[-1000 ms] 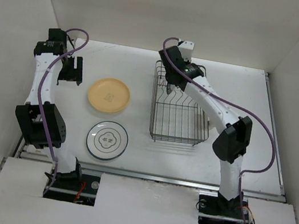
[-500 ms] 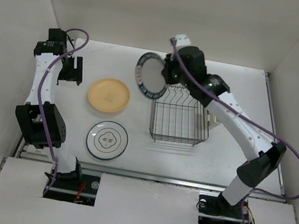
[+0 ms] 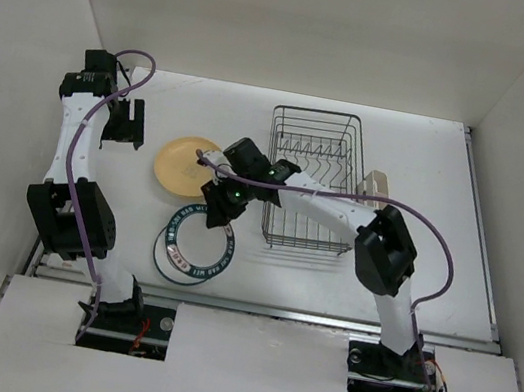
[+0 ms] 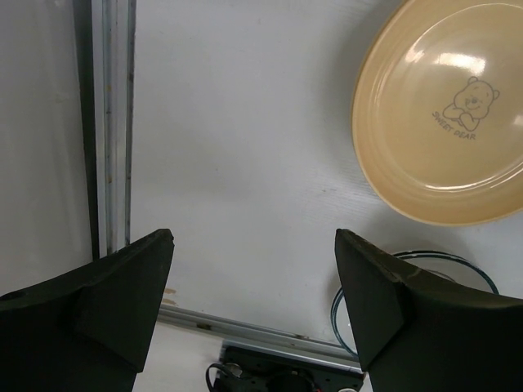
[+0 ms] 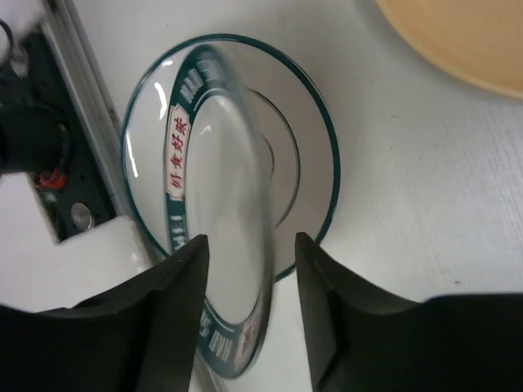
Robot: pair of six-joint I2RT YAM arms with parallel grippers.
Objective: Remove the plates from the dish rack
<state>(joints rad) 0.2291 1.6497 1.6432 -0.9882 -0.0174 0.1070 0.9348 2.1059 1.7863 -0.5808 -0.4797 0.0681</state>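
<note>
White walls enclose a white desk [image 3: 446,188] on three sides, and all work takes place on this surface.

**1. Task item.** The teal-rimmed plate [image 3: 185,256] is out of the dish rack. It is tilted directly over the thin-rimmed plate [image 5: 315,163], which lies flat near the near edge of the desk, left of centre. The right wrist view shows the upper plate blurred, so I cannot tell whether its low rim touches the plate beneath.

**2. Right pincer.** My right pincer [image 5: 251,241] is opening around the rim of the teal-rimmed plate, one finger on each side.

**3. Surroundings.** The yellow plate [image 3: 178,163] lies flat just beyond the pair, on the far side. The dish rack [image 3: 309,189] stands to the right, with its cutlery holder [image 3: 375,186] on the right side. No plate shows in its slots from above.

**4. Left pincer.** My left pincer [image 4: 253,237] hangs with its jaws apart over bare desk at the far left, holding nothing.

**5. Hazards, as I judge them.**
- Letting go while the plate is tilted would drop one rim onto the lower plate, which could chip it.
- A plate set off centre could slide off the one below towards the near edge.
- The finger under the rim could be trapped between the two plates, and pulling back would then drag the top one.
- Swinging towards the far side could strike the yellow plate.
</note>
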